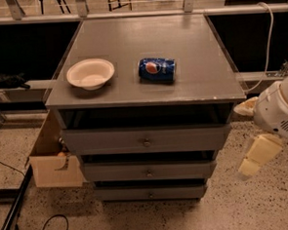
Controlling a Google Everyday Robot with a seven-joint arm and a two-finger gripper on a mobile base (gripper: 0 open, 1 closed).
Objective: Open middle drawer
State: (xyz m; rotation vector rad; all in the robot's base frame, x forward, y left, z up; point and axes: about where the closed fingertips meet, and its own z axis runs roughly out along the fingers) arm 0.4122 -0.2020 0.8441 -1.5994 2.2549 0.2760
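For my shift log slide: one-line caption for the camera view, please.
Gripper hangs right of the grey cabinet, apart from the middle drawer; bowl and soda can lie on top.

The middle drawer (148,170), grey and flat-fronted with one small round central knob, sits level at lower centre of the frame. The gripper (258,155) hangs near the right edge, well apart from it.
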